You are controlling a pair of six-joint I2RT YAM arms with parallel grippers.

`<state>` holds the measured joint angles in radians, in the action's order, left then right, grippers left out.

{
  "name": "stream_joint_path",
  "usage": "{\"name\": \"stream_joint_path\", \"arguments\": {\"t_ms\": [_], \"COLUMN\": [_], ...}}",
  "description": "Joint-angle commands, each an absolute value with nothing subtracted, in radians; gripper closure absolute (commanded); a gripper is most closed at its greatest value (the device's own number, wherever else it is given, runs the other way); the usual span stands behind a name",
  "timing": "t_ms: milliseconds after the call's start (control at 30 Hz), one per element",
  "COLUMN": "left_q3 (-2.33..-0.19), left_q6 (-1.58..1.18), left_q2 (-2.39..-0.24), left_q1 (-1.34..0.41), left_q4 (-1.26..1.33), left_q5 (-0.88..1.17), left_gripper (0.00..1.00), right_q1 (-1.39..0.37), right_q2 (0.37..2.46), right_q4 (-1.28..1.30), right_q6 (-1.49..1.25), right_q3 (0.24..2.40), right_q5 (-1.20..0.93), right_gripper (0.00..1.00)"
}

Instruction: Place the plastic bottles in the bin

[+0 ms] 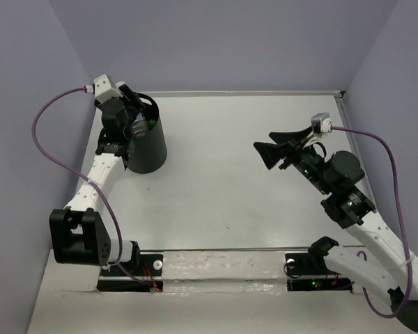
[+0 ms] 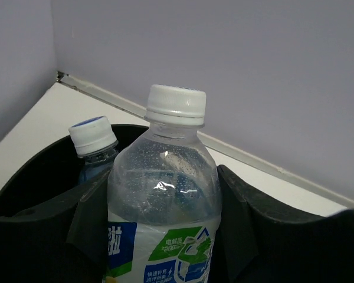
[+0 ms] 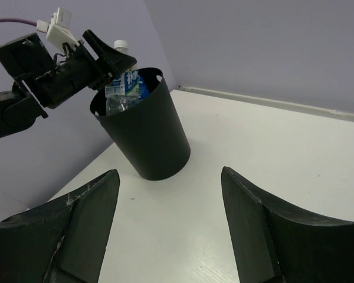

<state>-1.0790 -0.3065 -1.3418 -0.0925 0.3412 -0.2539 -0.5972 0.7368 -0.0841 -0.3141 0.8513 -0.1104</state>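
The left hand (image 2: 165, 227) grips a clear, white-capped bottle (image 2: 165, 188) upright at the mouth of the black bin (image 3: 144, 135), likely so letting go drops it beside another bottle (image 2: 93, 138) inside. The right hand (image 3: 168, 188) hangs spread and empty above the table (image 1: 251, 174), well apart.

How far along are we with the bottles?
Done: at least one blue-topped bottle sits inside the bin. In hand: the left gripper is shut on a clear white-capped bottle at the bin's mouth, not yet released. Left: drop it; the top view shows no bottles on the table. The right gripper is open, empty.
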Motion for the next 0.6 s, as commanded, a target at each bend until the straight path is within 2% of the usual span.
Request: {"name": "stream_joint_path", "arguments": {"t_ms": [0, 67, 133, 167, 300, 467, 567], "left_q3": [-0.988, -0.948, -0.927, -0.916, -0.836, -0.808, -0.834], "left_q6": [-0.426, -0.411, -0.400, -0.393, -0.352, -0.236, -0.221], "left_q2": [-1.325, -1.316, -1.289, -1.272, -1.224, -1.264, -1.252], "left_q1": [-0.097, -0.097, -0.098, -0.098, -0.115, -0.250, -0.275], "left_q4": [0.480, 0.517, 0.528, 0.532, 0.598, 0.624, 0.612], "left_q5": [-0.313, -0.333, -0.330, -0.331, -0.350, -0.487, -0.538], "left_gripper": [0.65, 0.63, 0.53, 0.43, 0.27, 0.18, 0.01], "right_q1": [-0.604, -0.604, -0.604, -0.604, -0.604, -0.604, -0.604], "right_q2": [0.761, 0.768, 0.772, 0.776, 0.788, 0.808, 0.819], "right_q4": [-0.167, -0.187, -0.196, -0.201, -0.230, -0.285, -0.287], "right_q6": [-0.334, -0.339, -0.337, -0.339, -0.347, -0.371, -0.370], "right_q3": [0.848, 0.842, 0.839, 0.838, 0.827, 0.802, 0.796], "right_q5": [-0.164, -0.181, -0.190, -0.192, -0.228, -0.259, -0.255], "right_gripper": [0.25, 0.25, 0.25, 0.25, 0.25, 0.26, 0.26]}}
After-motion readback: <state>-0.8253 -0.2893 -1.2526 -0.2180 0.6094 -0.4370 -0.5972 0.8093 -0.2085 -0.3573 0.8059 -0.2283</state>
